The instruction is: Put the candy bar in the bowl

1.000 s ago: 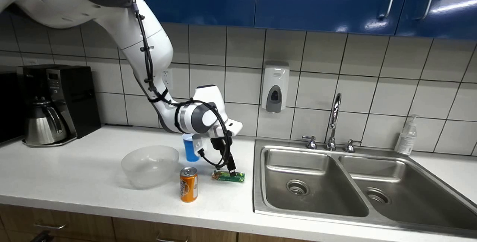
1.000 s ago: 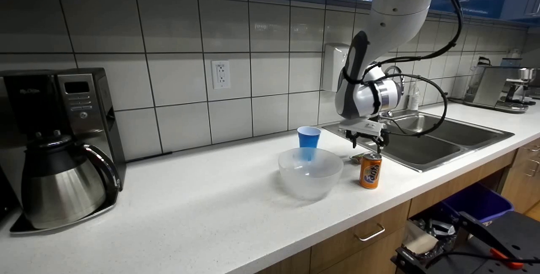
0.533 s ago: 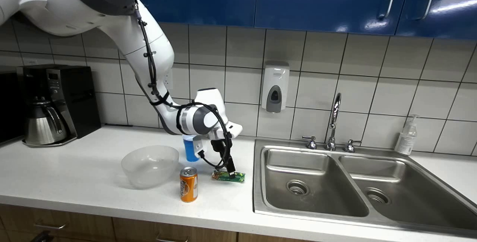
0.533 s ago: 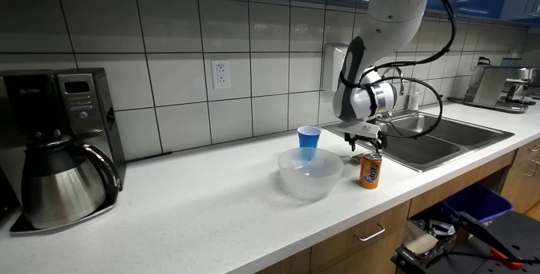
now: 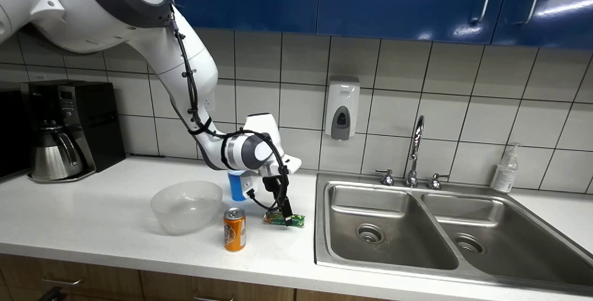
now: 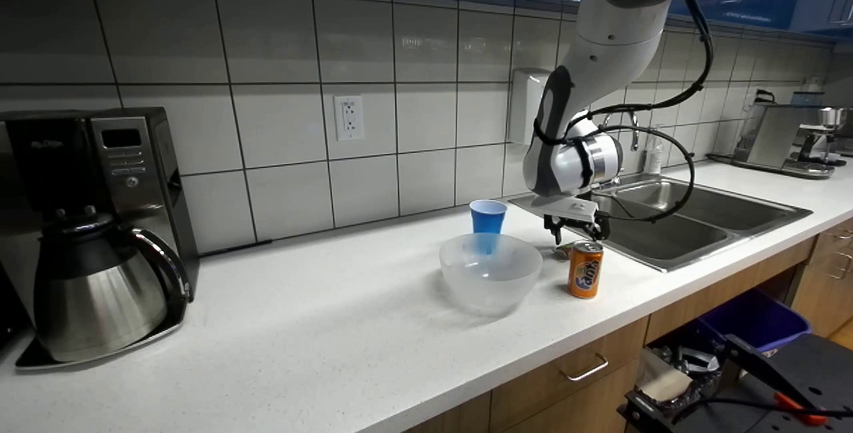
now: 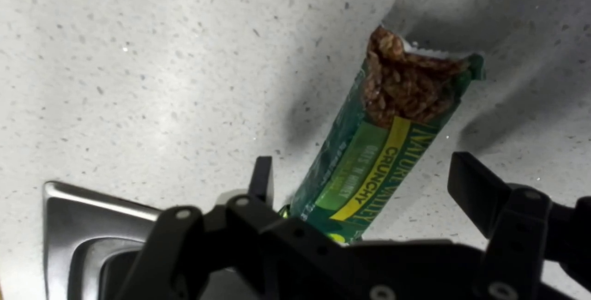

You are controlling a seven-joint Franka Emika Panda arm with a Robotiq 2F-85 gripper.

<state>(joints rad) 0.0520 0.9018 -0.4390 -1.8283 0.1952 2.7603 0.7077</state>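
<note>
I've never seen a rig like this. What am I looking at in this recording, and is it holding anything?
This is a robot arm with a two-fingered claw. Two pictures come from cameras outside the robot; the close-up is from one on its wrist. On the counter are a green-wrapped candy bar, an orange can, a translucent bowl, a blue cup and a coffee maker, with a sink set into it. Nothing seems held: in the wrist view the claw stands open, spread to either side of the bar, which lies on the counter, outside the bowl.
</note>
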